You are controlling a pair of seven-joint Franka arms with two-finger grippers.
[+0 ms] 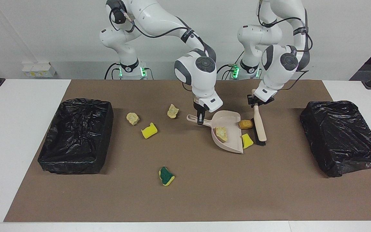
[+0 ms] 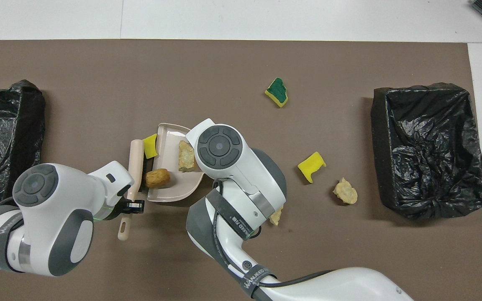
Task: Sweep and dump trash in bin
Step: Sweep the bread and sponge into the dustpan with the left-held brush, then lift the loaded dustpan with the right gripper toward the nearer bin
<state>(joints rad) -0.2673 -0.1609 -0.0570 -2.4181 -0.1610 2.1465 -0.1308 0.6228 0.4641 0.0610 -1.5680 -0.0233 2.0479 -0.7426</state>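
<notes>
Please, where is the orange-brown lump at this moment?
The orange-brown lump lies on the dustpan, at its edge toward the left arm's end, beside the brush, nearer to the robots than a yellow sponge bit.

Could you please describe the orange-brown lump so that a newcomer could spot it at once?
Find the beige dustpan mid-table. The orange-brown lump lies on it, at the edge beside the brush. It alone is rounded and brownish; the neighbouring scraps are yellow or pale.
</notes>
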